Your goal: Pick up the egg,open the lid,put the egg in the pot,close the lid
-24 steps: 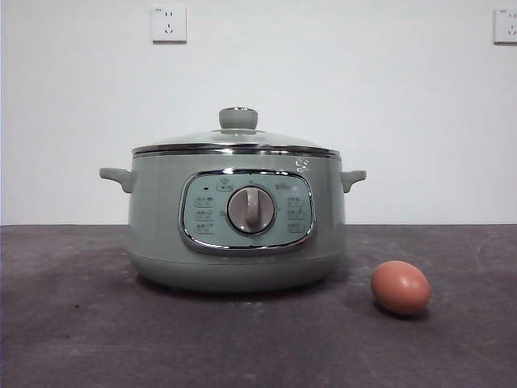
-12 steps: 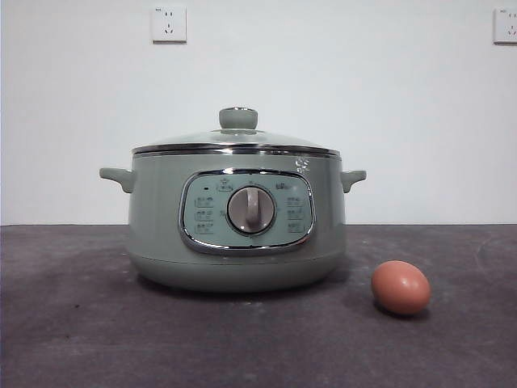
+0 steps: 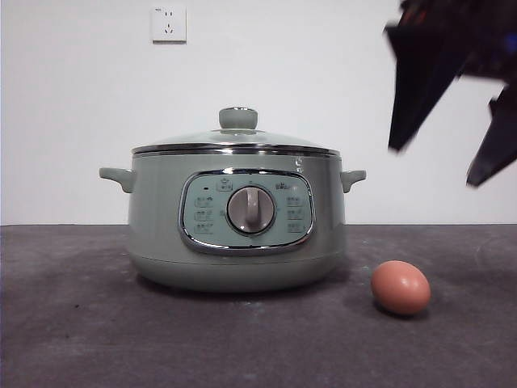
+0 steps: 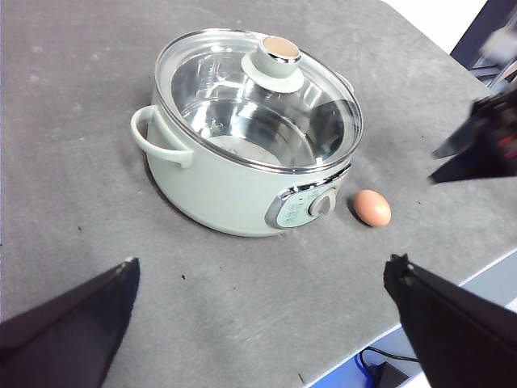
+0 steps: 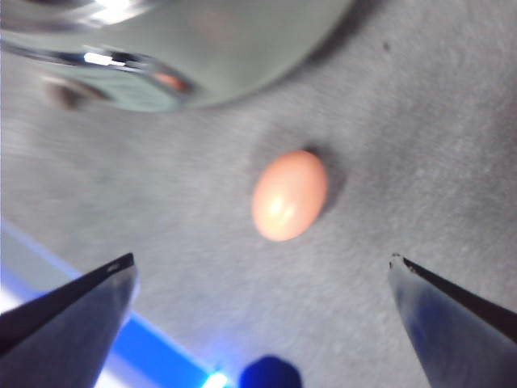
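Observation:
The reddish-brown egg (image 3: 400,287) lies on the dark table to the right of the sage-green pot (image 3: 238,218). The glass lid (image 3: 236,139) with its green knob sits closed on the pot. My right gripper (image 3: 448,162) is open and hangs high above the egg at the top right of the front view; its wrist view shows the egg (image 5: 289,195) between its spread jaws, some way off. My left gripper (image 4: 262,275) is open, held high over the table, looking down at the pot (image 4: 242,137), lid (image 4: 258,97) and egg (image 4: 372,208). Right gripper shows there too (image 4: 477,149).
The dark grey table (image 3: 81,323) stretches around the pot. Its front edge (image 4: 452,283) runs close to the egg. A white wall with a socket (image 3: 168,24) stands behind.
My right gripper has come into the front view from the top right, above the egg. The pot, lid and egg have not moved.

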